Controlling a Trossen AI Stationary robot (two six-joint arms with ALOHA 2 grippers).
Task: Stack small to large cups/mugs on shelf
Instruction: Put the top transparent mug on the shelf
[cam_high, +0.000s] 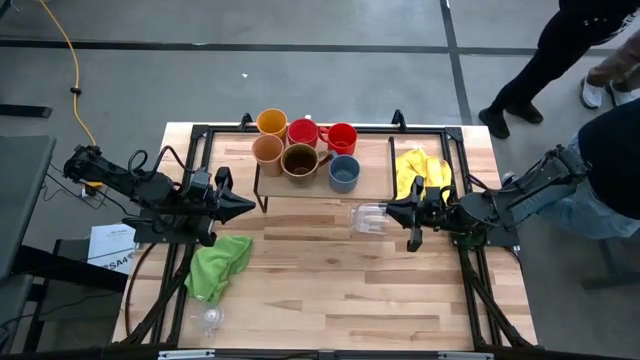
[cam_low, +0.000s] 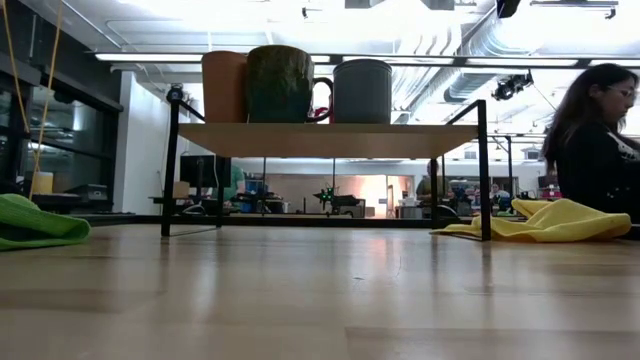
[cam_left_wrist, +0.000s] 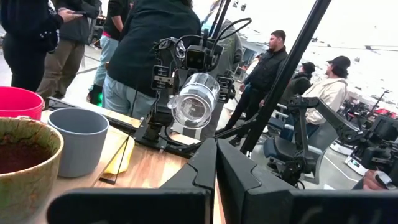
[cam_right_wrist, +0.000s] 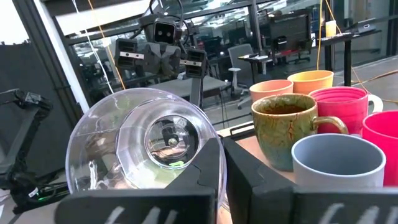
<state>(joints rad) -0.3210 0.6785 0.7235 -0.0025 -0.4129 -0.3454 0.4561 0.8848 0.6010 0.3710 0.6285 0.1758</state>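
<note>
Holding a clear glass (cam_high: 367, 217) sideways, the right gripper (cam_high: 408, 216) has its fingers closed on the rim, mouth pointing back toward the gripper, presumably for placement beside the blue-grey mug (cam_high: 344, 173). The left gripper (cam_high: 240, 207) waits near the shelf's other end, fingers together and empty. A second glass (cam_high: 210, 319) remains on the table, below the green cloth (cam_high: 218, 264).

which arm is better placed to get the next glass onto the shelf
Right. The right claw already holds a clear glass on its side just off the shelf. The left claw is shut and empty; the other glass sits near the table's front edge.
</note>
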